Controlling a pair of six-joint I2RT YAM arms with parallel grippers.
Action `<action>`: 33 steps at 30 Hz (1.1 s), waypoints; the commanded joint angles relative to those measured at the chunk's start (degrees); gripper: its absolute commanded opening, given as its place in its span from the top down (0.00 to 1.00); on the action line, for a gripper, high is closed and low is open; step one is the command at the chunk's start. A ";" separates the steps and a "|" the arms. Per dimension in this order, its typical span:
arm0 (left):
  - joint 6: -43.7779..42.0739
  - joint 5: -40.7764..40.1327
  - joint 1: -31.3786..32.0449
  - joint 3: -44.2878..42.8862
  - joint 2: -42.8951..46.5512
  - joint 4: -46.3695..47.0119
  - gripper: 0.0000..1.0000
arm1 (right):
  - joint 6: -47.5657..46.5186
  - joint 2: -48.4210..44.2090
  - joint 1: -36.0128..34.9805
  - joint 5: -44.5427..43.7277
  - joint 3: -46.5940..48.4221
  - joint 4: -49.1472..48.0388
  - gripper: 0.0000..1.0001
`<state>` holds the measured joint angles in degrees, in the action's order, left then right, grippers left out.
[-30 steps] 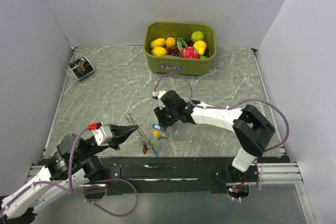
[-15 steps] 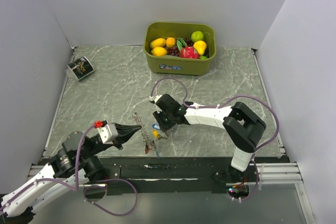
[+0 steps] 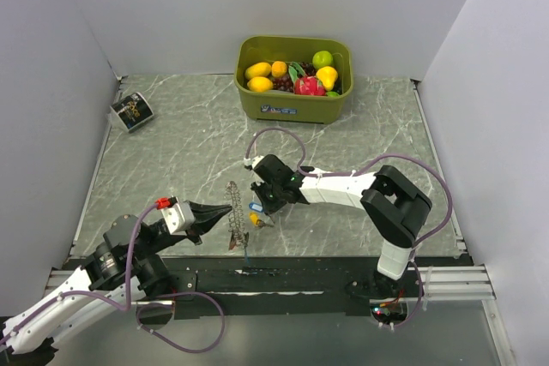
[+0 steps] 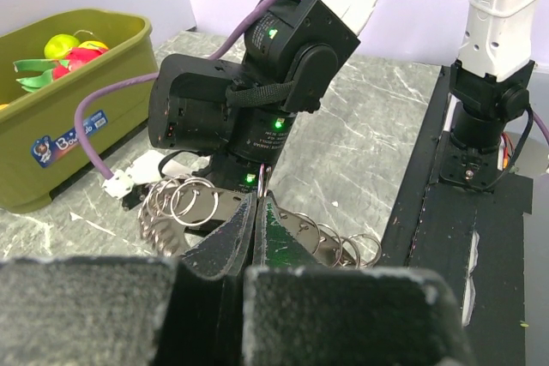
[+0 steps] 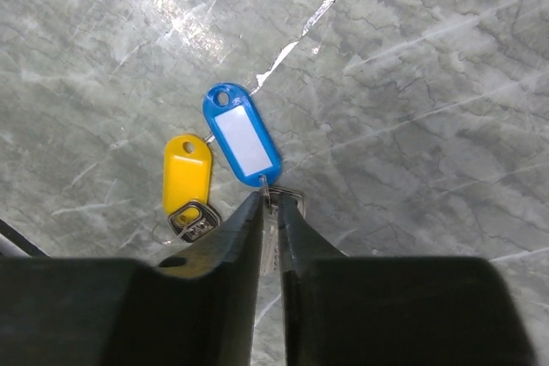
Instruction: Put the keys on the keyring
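My left gripper [image 3: 225,209] is shut on the keyring [image 3: 233,210], a grey metal strip with several wire rings, held well above the table. In the left wrist view the rings [image 4: 184,203] spread to both sides of the shut left gripper [image 4: 255,199]. A small reddish piece [image 3: 232,242] hangs at the keyring's lower end. My right gripper [image 3: 262,206] is low over the table, just right of the keyring. In the right wrist view the right gripper [image 5: 269,201] is shut on the metal key [image 5: 271,233] of a blue tag [image 5: 243,137]. A yellow-tagged key [image 5: 187,173] lies beside it.
A green bin [image 3: 292,107] of toy fruit stands at the back centre. A small printed card [image 3: 131,111] lies at the far left. A black strip [image 3: 283,276] runs along the near edge. The right arm's body [image 4: 249,92] fills the space just beyond the keyring.
My left gripper has barely moved, and the keyring now hangs straighter. My right gripper has come down and left onto the blue-tagged key.
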<state>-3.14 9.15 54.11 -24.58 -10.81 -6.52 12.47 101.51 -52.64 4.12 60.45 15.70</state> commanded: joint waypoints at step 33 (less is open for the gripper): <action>-0.29 2.45 0.21 -0.91 -3.16 5.73 0.99 | -14.05 -38.19 2.10 0.36 -12.35 -2.87 1.00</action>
<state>-3.27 9.76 54.11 -24.58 -11.88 -6.22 4.27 73.10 -51.24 3.03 51.77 15.09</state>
